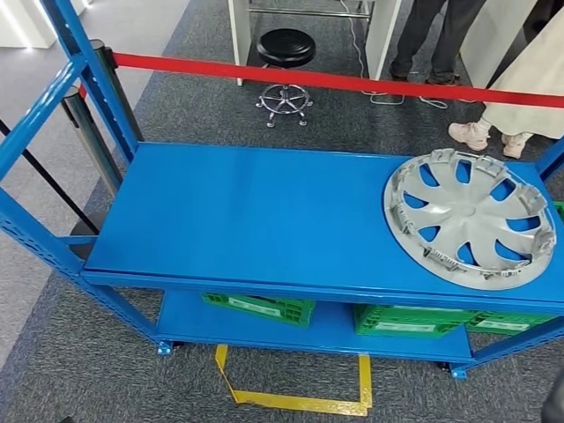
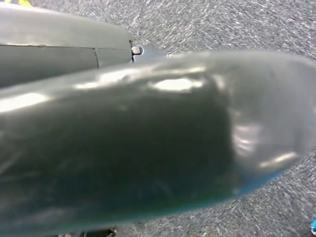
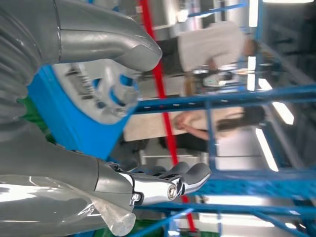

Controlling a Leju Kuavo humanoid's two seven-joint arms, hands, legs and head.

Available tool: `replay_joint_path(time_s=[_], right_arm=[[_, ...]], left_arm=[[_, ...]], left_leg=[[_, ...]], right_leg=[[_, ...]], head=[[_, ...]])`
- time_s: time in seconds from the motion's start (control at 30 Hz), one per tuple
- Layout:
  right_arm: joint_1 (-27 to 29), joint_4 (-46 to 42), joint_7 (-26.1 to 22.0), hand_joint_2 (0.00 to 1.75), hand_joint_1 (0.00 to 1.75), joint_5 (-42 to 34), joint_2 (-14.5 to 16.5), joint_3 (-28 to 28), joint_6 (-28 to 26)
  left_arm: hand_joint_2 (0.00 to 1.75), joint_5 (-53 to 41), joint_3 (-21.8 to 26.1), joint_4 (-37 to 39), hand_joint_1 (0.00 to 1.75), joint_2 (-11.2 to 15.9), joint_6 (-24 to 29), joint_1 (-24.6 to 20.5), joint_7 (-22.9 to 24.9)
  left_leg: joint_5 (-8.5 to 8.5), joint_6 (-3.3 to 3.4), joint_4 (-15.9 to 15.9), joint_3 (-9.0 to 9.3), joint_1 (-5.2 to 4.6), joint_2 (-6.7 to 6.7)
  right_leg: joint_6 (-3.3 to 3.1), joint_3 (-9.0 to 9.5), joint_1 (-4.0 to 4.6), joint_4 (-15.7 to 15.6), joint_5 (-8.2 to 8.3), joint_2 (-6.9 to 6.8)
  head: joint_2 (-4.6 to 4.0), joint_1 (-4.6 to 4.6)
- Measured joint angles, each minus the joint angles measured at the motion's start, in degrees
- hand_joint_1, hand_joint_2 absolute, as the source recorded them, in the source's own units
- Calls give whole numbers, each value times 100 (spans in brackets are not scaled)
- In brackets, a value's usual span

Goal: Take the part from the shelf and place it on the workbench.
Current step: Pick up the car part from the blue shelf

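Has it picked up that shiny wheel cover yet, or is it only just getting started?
Just starting. The wheel cover lies flat on the blue shelf, untouched. The right robot hand is open with its fingers apart, the cover's rim showing between them. Grasping, lifting and carrying it to the workbench are all left.

No readable text is showing anywhere I am looking.

I am seeing pale label strips on the fronts of the green crates (image 1: 266, 307) sitting on the lower level of the blue shelf (image 1: 240, 220), but whatever is printed on them is coming through too small and blurred to read. The silver wheel cover (image 1: 470, 218) lying on the right of the upper level is showing no legible brand or number, and the red barrier tape (image 1: 332, 79) stretching across on the far side is showing no lettering.
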Motion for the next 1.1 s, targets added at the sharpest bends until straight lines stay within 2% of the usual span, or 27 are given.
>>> replay_joint_path(time_s=[0.03,0.07,0.13,0.17,0.2,0.3,0.37,0.43,0.5,0.53,0.57,0.6,0.63,0.67,0.7,0.73,0.8,0.87,0.93,1.0,1.03,1.07,1.1], right_arm=[[-69,138,152,175,0,125,-19,-69,5],[-152,305,292,175,0,285,-55,-151,-7],[-332,625,464,87,0,584,-150,-311,-55],[-419,766,500,44,0,693,-194,-379,-79],[-493,877,523,0,0,754,-225,-431,-92],[-689,1193,591,0,0,917,-343,-559,-161],[-891,1487,688,0,0,1020,-500,-637,-158],[-1104,1810,762,0,0,1105,-729,-669,-29],[-1304,2130,776,0,0,1207,-999,-678,88],[-1395,2275,774,0,0,1251,-1131,-680,124],[-1482,2405,773,0,0,1285,-1258,-681,155],[-1568,2527,774,0,0,1314,-1382,-676,192],[-1657,2642,775,0,0,1354,-1507,-662,230],[-1752,2756,777,0,0,1409,-1629,-634,261],[-1847,2868,781,0,0,1485,-1754,-594,280],[-1937,2970,786,0,0,1573,-1877,-542,286],[-2088,3111,804,0,0,1715,-2079,-434,290],[-2196,3194,821,0,0,1836,-2229,-317,296],[-2293,3262,827,0,0,1965,-2366,-179,372],[-2358,3316,824,0,0,2059,-2481,-14,511],[-2372,3338,822,0,0,2092,-2525,71,569],[-2384,3357,821,0,0,2117,-2561,148,606],[-2402,3374,821,0,0,2139,-2594,215,634]], left_arm=[[0,-8,0,1,0,-4,5,0,39],[0,-18,0,4,0,-10,7,1,86],[0,-50,0,9,0,-26,8,2,142],[0,-66,0,10,0,-32,8,-3,156],[0,-83,0,11,0,-34,7,-10,158],[0,-154,-7,15,0,-33,-10,-27,205],[0,-221,-26,21,0,-34,-56,-38,241],[0,-281,-52,34,0,-35,-103,-66,243],[0,-325,-70,48,0,-33,-130,-86,243],[0,-350,-78,54,0,-33,-137,-88,243],[0,-373,-90,59,0,-33,-142,-88,243],[0,-401,-106,62,0,-33,-147,-89,245],[0,-426,-126,65,0,-32,-152,-94,247],[0,-446,-145,67,0,-26,-157,-104,253],[0,-471,-163,71,0,-21,-162,-117,262],[0,-487,-182,75,0,-16,-164,-132,271],[0,-514,-208,84,0,-10,-165,-148,292],[0,-520,-226,91,0,-10,-172,-151,315],[0,-537,-245,96,0,-9,-191,-165,334],[0,-554,-262,100,0,-9,-212,-180,344],[0,-558,-266,102,0,-10,-219,-183,349],[0,-560,-271,104,0,-12,-225,-186,352],[0,-561,-279,106,0,-13,-230,-188,355]], left_leg=[[-21,6,0,22,-1,-1],[-46,5,0,55,-1,-4],[-105,-13,0,146,-1,-12],[-135,-35,7,181,-12,-19],[-153,-63,11,198,-23,-25],[-151,-146,-10,207,-41,-32],[-228,-204,78,185,-34,-25],[-489,-256,543,-22,-21,-18],[-764,-279,1242,-361,-11,-16],[-790,-278,1450,-471,-11,-16],[-704,-266,1458,-493,-12,-16],[-521,-242,1257,-418,-14,-16],[-289,-203,908,-275,-24,-16],[-118,-153,561,-128,-40,-14],[-17,-109,261,-5,-59,-13],[15,-76,79,62,-78,-12],[-8,-42,-47,89,-95,-13],[39,1,-143,127,-67,-12],[79,43,-220,166,-37,-10],[81,59,-223,167,-38,-9],[79,60,-222,169,-38,-9],[75,60,-219,173,-36,-10],[67,53,-214,180,-32,-12]], right_leg=[[3,-160,-1,157,46,-1],[2,-220,-1,111,211,-3],[-16,-75,-4,-484,733,-9],[-28,36,0,-806,917,-9],[-48,132,3,-1030,1016,-6],[-124,223,7,-1173,1034,18],[-175,243,-14,-1210,1057,25],[-216,263,-30,-1232,1063,19],[-233,268,-26,-1232,1056,11],[-235,272,-24,-1232,1054,10],[-236,279,-22,-1232,1051,11],[-235,291,-19,-1232,1046,13],[-232,304,-15,-1232,1041,15],[-224,312,-8,-1232,1034,15],[-207,308,-3,-1230,1030,17],[-180,294,-4,-1235,1034,15],[-111,278,-10,-1270,1059,10],[-52,253,-13,-1248,1015,0],[-12,53,-14,-841,777,-2],[23,-301,-17,-136,491,-2],[41,-437,-21,104,446,-3],[55,-482,-28,146,514,-5],[65,-419,-39,-34,684,-8]], head=[[-1,1],[-1,1],[-1,3],[-1,4],[0,2],[0,-10],[0,-22],[-1,-40],[-1,-48],[-1,-49],[-1,-50],[-1,-49],[-1,-50],[-1,-46],[-1,-45],[-1,-43],[-1,-43],[-1,-37],[-1,-23],[-1,-16],[-1,-18],[-1,-18],[-1,-17]])
